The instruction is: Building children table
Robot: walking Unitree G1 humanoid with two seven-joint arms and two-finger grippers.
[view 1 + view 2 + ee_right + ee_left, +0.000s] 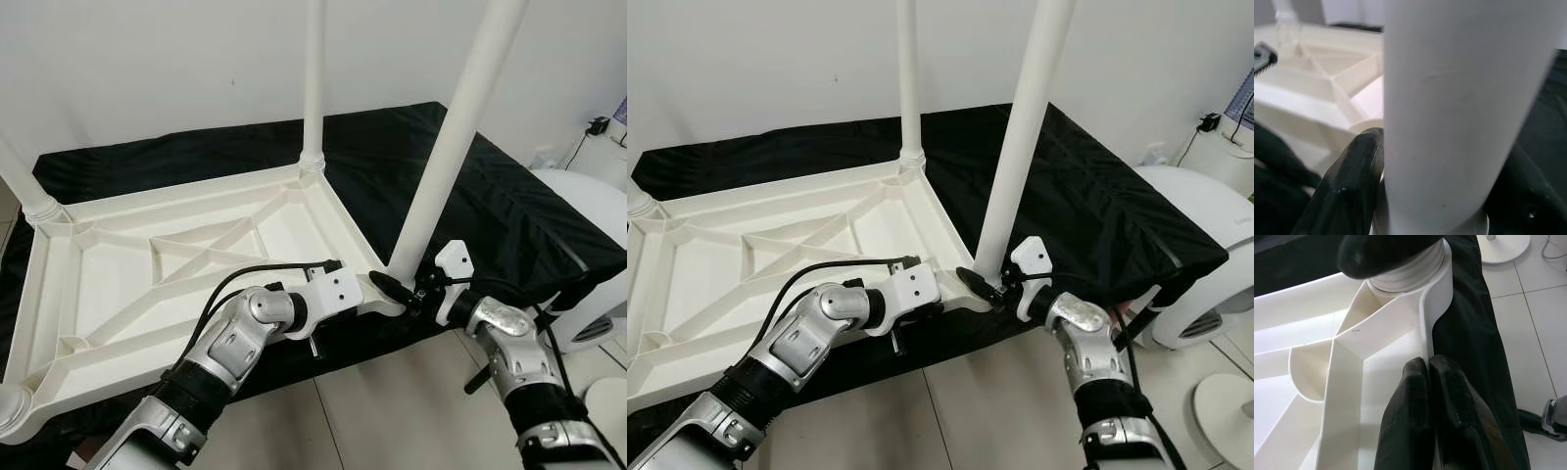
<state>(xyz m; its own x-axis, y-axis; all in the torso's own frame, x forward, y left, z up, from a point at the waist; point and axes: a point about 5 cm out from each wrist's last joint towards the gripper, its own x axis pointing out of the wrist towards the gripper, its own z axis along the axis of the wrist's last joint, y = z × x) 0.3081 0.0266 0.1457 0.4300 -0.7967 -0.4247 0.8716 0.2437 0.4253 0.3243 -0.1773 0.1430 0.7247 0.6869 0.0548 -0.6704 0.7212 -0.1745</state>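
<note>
Left eye view shows a big white plastic tabletop [176, 264] lying upside down on a counter covered with a black cloth [490, 196]. Its underside has raised ribs that cross in the middle. Long white round legs stand up from its corners. One far leg [313, 78] stands at the back corner, and another leg is at the far left corner. The near white leg [451, 137] stands at the front right corner and leans a little to the right. The right pincer [397, 291] is clenched around the bottom of this near leg, where it meets its corner socket. In the right wrist view one black finger [1347, 188] presses on each side of the thick white leg. The left pincer [1430, 387] is just beside that same corner, on the tabletop's front edge. In the left wrist view its two fingers [1405, 421] are squeezed together on the thin white rim, one inside the wall and one outside against the black cloth. The floor [392, 401] is pale tile. A round white machine [588, 245] stands at the right, past the counter.
</note>
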